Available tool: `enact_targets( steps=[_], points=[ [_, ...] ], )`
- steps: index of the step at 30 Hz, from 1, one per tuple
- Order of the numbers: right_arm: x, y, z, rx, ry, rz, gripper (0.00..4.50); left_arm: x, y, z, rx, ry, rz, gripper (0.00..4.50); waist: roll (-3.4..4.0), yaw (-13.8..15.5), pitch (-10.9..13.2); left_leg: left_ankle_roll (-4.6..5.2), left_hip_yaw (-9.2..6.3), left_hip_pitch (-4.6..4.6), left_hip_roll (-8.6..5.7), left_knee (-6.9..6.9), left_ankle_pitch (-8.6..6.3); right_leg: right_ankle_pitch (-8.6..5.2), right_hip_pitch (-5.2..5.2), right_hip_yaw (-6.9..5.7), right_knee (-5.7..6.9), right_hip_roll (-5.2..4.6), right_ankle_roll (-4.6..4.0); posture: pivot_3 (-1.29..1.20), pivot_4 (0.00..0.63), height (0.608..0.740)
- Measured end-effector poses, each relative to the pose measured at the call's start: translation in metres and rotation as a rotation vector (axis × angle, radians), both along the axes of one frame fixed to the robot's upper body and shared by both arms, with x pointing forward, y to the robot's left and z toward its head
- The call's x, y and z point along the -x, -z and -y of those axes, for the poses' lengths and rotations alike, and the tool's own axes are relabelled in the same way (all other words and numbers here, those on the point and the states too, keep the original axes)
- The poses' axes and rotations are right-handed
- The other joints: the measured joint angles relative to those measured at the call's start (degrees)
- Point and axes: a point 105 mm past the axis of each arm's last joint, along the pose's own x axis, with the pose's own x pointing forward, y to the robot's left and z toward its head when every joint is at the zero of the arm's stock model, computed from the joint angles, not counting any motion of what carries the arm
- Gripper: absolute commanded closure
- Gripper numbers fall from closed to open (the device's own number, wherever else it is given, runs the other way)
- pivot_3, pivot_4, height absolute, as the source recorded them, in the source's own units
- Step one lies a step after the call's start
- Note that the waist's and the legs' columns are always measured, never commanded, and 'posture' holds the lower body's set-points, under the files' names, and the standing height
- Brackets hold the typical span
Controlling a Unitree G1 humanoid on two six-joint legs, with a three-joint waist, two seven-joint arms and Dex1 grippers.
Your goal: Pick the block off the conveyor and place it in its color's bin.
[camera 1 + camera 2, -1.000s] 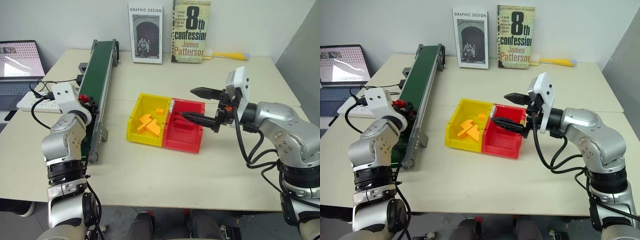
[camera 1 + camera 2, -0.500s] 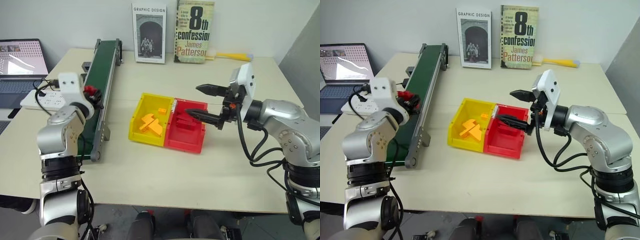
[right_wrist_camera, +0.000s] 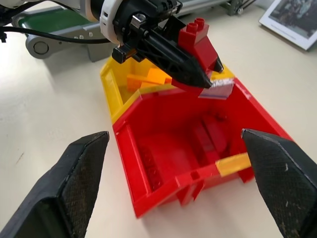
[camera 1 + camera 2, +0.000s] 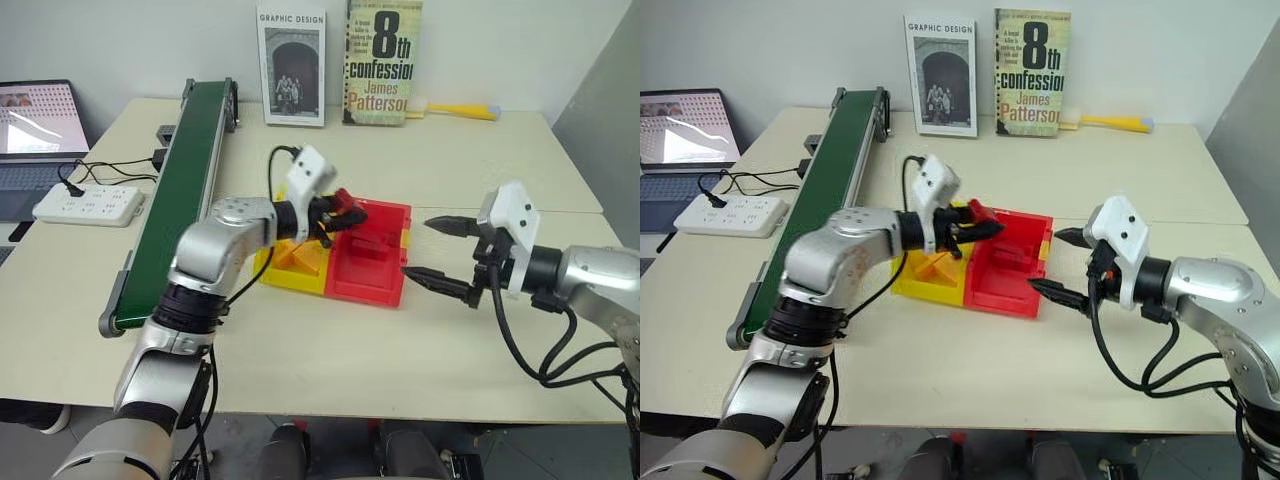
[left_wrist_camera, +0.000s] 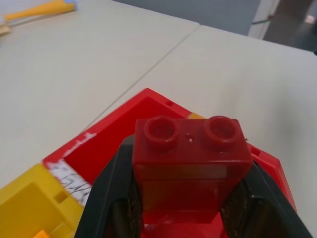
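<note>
While the red block (image 5: 190, 166) is clamped between the two black fingers of the left claw (image 4: 343, 210), it is held in the air over the far-left edge of the red bin (image 4: 385, 285), where that bin meets the yellow bin (image 4: 268, 262). Two round studs are seen on the block's top face, and its body is a glossy dark red rectangle. The right claw (image 4: 433, 252) is held wide open and empty just beside the red bin's right side, apart from it. Other red pieces are seen inside the red bin, and orange-yellow pieces (image 4: 300, 252) in the yellow one. Both bins are set side by side on a pale tabletop (image 4: 330, 350). Farther off, the green-belted conveyor (image 4: 180, 180) is laid along the left, with a power strip (image 4: 88, 204) and a laptop (image 4: 35, 125) beyond it. Two books (image 4: 340, 62) are propped against the white wall.
</note>
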Motion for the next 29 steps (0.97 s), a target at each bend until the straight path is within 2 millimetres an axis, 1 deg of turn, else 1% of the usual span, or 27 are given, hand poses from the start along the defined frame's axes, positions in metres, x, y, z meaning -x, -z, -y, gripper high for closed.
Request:
enact_targets(
  steps=[2,4,5,6,7,10,11,15,16,18,20,22,23,27,29],
  points=[
    [0.004,0.005,0.002,0.007,0.029,-0.007,0.00,0.001,0.006,0.006,-0.010,0.044,-0.008,2.97,0.00,0.1,0.0,0.04,0.00,0.00,-0.01,0.01,-0.02,0.00,0.00,0.03,0.00,0.01,0.00,0.00,0.150,0.740],
    [0.006,0.006,0.004,0.005,0.055,-0.005,0.00,0.003,0.011,0.012,-0.010,0.083,-0.017,2.27,0.00,0.1,0.0,0.05,0.00,-0.01,-0.04,0.03,-0.02,0.00,0.02,0.06,0.00,0.00,0.00,0.00,0.150,0.740],
    [0.007,0.006,0.006,0.001,0.074,0.001,0.00,0.003,0.013,0.015,-0.018,0.102,-0.017,2.21,0.00,0.1,0.0,0.06,0.00,-0.01,-0.04,0.04,-0.02,0.00,0.03,0.05,-0.01,0.00,0.00,0.00,0.150,0.740],
    [0.007,0.006,0.007,-0.002,0.084,0.002,0.00,0.003,0.014,0.016,-0.018,0.110,-0.017,2.01,0.00,0.1,0.0,0.08,-0.01,-0.01,-0.05,0.04,-0.03,0.00,0.03,0.03,-0.01,0.00,0.00,0.00,0.150,0.740],
    [0.008,0.007,0.007,-0.008,0.093,-0.001,0.00,0.001,0.014,0.018,-0.021,0.119,-0.010,1.71,0.00,0.1,0.0,0.13,-0.01,-0.01,-0.07,0.04,-0.06,0.00,0.03,0.04,-0.01,0.01,0.00,0.00,0.150,0.740],
    [0.009,0.007,0.008,-0.012,0.112,0.002,0.00,0.000,0.010,0.020,-0.021,0.140,0.000,1.19,0.00,0.1,0.0,0.19,-0.05,0.00,-0.44,0.03,-0.09,0.00,0.03,0.04,0.00,0.00,0.00,0.00,0.150,0.740],
    [0.008,0.006,0.011,-0.014,0.132,0.009,0.00,0.002,0.009,0.023,-0.016,0.158,0.005,0.90,0.00,0.1,0.0,0.20,-0.08,0.00,-0.48,0.03,-0.09,0.00,0.04,0.05,-0.01,-0.04,0.01,0.00,0.150,0.740],
    [0.008,0.008,0.012,-0.013,0.143,0.005,0.00,0.000,0.013,0.021,-0.023,0.162,-0.009,0.15,0.00,0.0,0.0,0.22,-0.10,0.00,-0.49,0.03,-0.09,0.00,0.04,0.05,-0.01,-0.04,0.01,0.00,0.150,0.740],
    [0.008,0.008,0.012,-0.013,0.142,0.006,0.00,-0.001,0.014,0.019,-0.027,0.157,-0.011,0.06,0.00,0.0,0.0,0.23,-0.11,0.00,-0.50,0.03,-0.09,0.00,0.04,0.05,0.00,-0.04,0.01,0.00,0.150,0.740],
    [0.007,0.007,0.013,-0.010,0.140,0.006,0.00,-0.003,0.011,0.014,-0.036,0.149,-0.004,0.06,0.00,0.0,0.0,0.24,-0.10,0.00,-0.50,0.03,-0.09,0.00,0.03,0.06,0.00,-0.04,0.01,0.00,0.150,0.740],
    [0.004,0.005,0.017,0.002,0.130,0.006,0.00,-0.007,0.006,-0.003,-0.075,0.115,0.017,0.06,0.00,-0.2,0.0,0.25,-0.06,0.05,-0.51,0.02,-0.09,0.00,0.03,0.11,0.03,-0.04,0.01,0.00,0.150,0.740],
    [-0.002,0.002,0.023,0.017,0.135,0.020,0.00,-0.013,-0.002,-0.031,-0.116,0.045,0.044,0.06,0.00,-0.4,0.0,0.26,-0.09,0.09,-0.51,0.00,-0.09,0.00,0.03,0.11,0.05,-0.04,0.01,0.00,0.150,0.740],
    [-0.006,0.000,0.025,0.021,0.129,0.026,0.00,-0.013,-0.006,-0.042,-0.131,0.028,0.052,0.06,0.01,-0.4,0.0,0.26,-0.10,0.07,-0.51,0.00,-0.09,0.00,0.02,0.10,0.05,-0.04,0.01,0.00,0.150,0.740],
    [-0.022,-0.005,0.025,0.028,0.071,0.036,0.00,0.001,-0.025,-0.078,-0.185,0.002,0.082,0.06,0.01,-0.6,0.0,0.25,-0.10,0.06,-0.50,0.01,-0.08,-0.01,0.02,0.08,0.02,-0.07,0.01,0.00,0.150,0.740],
    [-0.027,-0.005,0.024,0.032,0.037,0.029,0.00,0.010,-0.030,-0.095,-0.221,-0.002,0.085,0.06,0.01,-0.6,0.0,0.25,-0.09,0.06,-0.48,0.00,-0.08,-0.01,0.01,0.08,0.00,-0.08,0.01,0.00,0.150,0.740]
  ],
)
